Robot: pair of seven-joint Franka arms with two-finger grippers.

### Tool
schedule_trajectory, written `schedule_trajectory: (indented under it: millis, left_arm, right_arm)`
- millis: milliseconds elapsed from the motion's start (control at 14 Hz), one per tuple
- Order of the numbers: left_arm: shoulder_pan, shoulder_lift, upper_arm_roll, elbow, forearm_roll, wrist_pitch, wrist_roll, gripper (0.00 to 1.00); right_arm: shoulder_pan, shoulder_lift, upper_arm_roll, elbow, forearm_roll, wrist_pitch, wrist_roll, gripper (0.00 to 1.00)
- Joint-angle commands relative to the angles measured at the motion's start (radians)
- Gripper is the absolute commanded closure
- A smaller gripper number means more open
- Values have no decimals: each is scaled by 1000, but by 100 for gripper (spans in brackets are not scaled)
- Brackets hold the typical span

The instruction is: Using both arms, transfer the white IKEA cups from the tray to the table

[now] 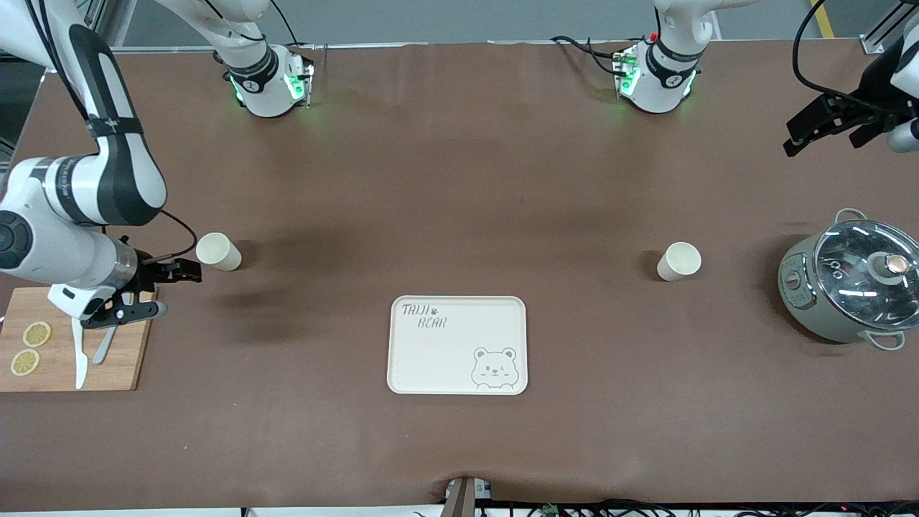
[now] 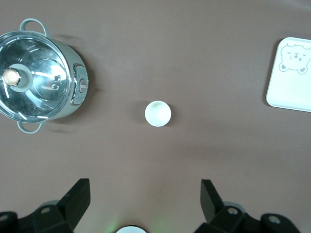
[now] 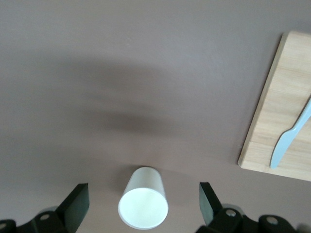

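Two white IKEA cups stand upright on the brown table. One cup is toward the right arm's end, the other cup toward the left arm's end. My right gripper is open, well above the table near the first cup and over the edge of the cutting board. In the right wrist view that cup shows between the open fingers, untouched. My left gripper is open and empty, high over the table's left-arm end. In the left wrist view its cup lies well ahead of the gripper.
A cream bear-print tray lies mid-table, nearer the front camera than both cups. A grey pot with a glass lid stands at the left arm's end. A wooden cutting board with lemon slices and a knife lies at the right arm's end.
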Motion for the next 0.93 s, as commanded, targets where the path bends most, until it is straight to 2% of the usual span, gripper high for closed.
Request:
schedule_trajectory:
  millis: [0, 214, 357, 500, 571, 786, 857]
  left_arm:
    - [5, -6, -12, -1, -10, 3, 14, 0]
    - [5, -12, -13, -1, -10, -8, 13, 0]
    - [6, -14, -19, -1, -10, -14, 11, 0]
    - [9, -11, -19, -1, -10, -14, 11, 0]
    - [9, -8, -19, 1, -10, -13, 10, 0]
    - [8, -8, -19, -4, -8, -11, 10, 0]
    - [8, -8, -23, -5, -8, -11, 10, 0]
  right_arm:
    - [8, 17, 29, 165, -19, -124, -4, 0]
    - [12, 12, 48, 350, 27, -214, -6, 0]
    - [15, 7, 71, 407, 29, -259, -4, 0]
    - [32, -31, 48, 441, 52, -356, 0, 0]
    - [52, -57, 11, 444, 78, -425, 6, 0]
    - [175, -140, -191, 437, 156, -502, 7, 0]
    - [205, -157, -233, 436, 179, -525, 5, 0]
